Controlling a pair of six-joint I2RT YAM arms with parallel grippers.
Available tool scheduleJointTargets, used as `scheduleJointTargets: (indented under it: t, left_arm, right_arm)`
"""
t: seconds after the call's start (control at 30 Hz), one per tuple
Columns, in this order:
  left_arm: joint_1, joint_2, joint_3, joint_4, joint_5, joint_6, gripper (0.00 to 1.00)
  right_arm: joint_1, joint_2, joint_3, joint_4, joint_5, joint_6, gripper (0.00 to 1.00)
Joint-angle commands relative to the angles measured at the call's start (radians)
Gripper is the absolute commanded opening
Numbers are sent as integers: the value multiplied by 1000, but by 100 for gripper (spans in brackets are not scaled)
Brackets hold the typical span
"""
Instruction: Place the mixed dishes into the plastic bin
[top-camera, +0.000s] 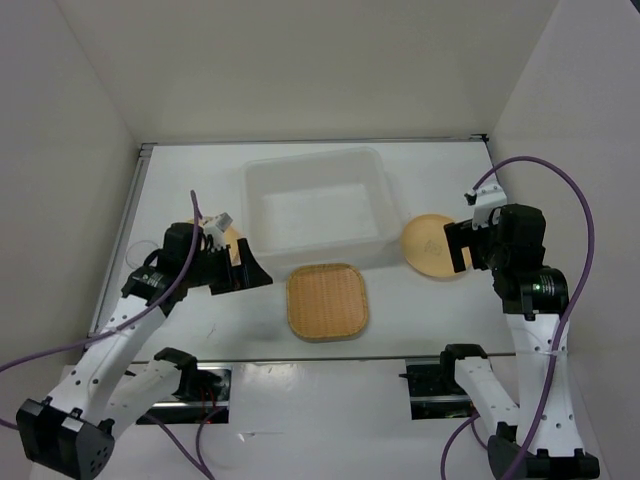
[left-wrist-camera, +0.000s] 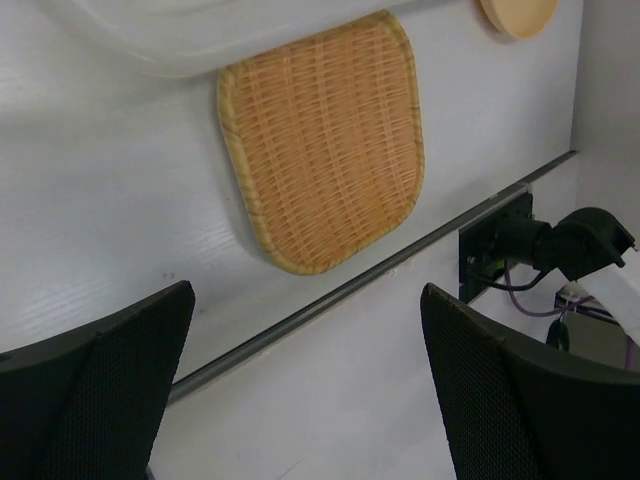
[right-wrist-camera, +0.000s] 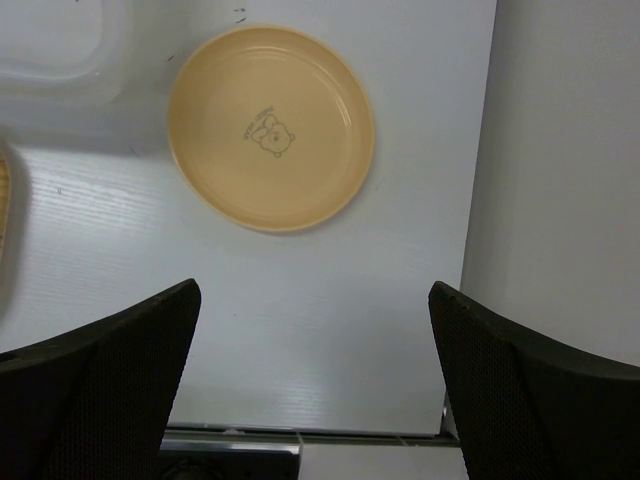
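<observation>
Now the left claw (left-wrist-camera: 307, 296) and right claw (right-wrist-camera: 315, 292) both gape wide, empty.
Plastic bin (top-camera: 315, 200) sits toward the desk's (top-camera: 200, 160) far edge; woven plate (top-camera: 327, 301) just before it, round plate (right-wrist-camera: 270, 125) just beside its right wall.

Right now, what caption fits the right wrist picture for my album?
Open right gripper looking down at a round tan plate with a cartoon drawing, beside the plastic bin.

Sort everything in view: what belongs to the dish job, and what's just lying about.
Job: plastic bin, woven square plate, round bear-print plate, half-hidden round plate on the left.
Lying about: purple cables, metal rail along the table's near edge.
</observation>
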Motion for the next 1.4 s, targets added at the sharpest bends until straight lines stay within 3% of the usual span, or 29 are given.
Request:
scheduleJointTargets:
  t: [0.0,0.2,0.27,0.33,0.37,0.43,0.47,0.77,1.0,1.37]
  left_arm:
    - [-52,28,-6,58,-9,-55,100]
    - [-213,175,-70,164,-53,-111,100]
    - [-243,222,-79,201,-64,-132,100]
    - [-282,242,-118,241,-64,-149,100]
    - [-291,242,-118,252,-75,-158,100]
    - [-302,242,-132,252,-84,-169,100]
    - [-302,233,-132,252,-84,-169,100]
    - [-302,244,-164,243,-113,-200,100]
    - [-302,252,-164,223,-148,-212,100]
    - [-302,279,-198,215,-172,-241,100]
  right_arm:
    - [8,-8,-3,-6,-25,-17,99]
    - [8,34,73,-6,-152,-65,99]
    - [8,95,105,-84,-296,-96,97]
    - [19,139,118,-162,-436,-138,75]
    - [29,169,118,-174,-465,-158,48]
    - [30,180,109,-158,-441,-159,20]
    - [55,180,109,-129,-427,-148,0]
    - [285,246,69,-80,-432,-250,0]
    - [548,268,-135,77,-225,-439,0]
    - [614,444,-263,320,-228,-553,0]
